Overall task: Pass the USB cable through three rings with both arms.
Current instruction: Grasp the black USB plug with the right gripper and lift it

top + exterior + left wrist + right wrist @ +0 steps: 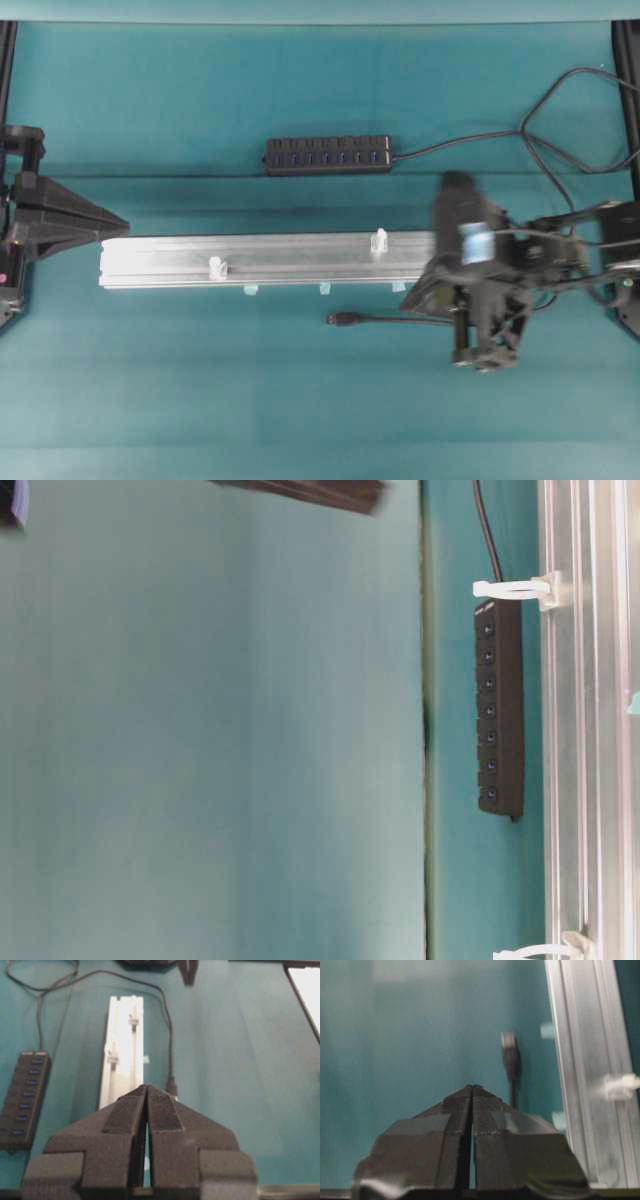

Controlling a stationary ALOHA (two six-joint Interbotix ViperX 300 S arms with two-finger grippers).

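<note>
- The USB cable (400, 321) lies on the teal worktop (200, 400) in the lower middle of the overhead view, just below the silver rail (270, 260). Its long axis runs left to right, parallel to the rail, with the plug (340, 319) at the left end.
- The right gripper (472, 1089) is much the nearer: in its wrist view the plug sits just ahead of the closed, empty fingers (457, 1102) and slightly to the right.
- The left gripper (146, 1088), at the overhead view's left edge, is also shut on nothing and well apart from the plug.
- Only two rings (217, 267) show clearly on the rail; the third is probably under the blurred right arm (480, 260), which also covers the cable's right stretch.
</note>
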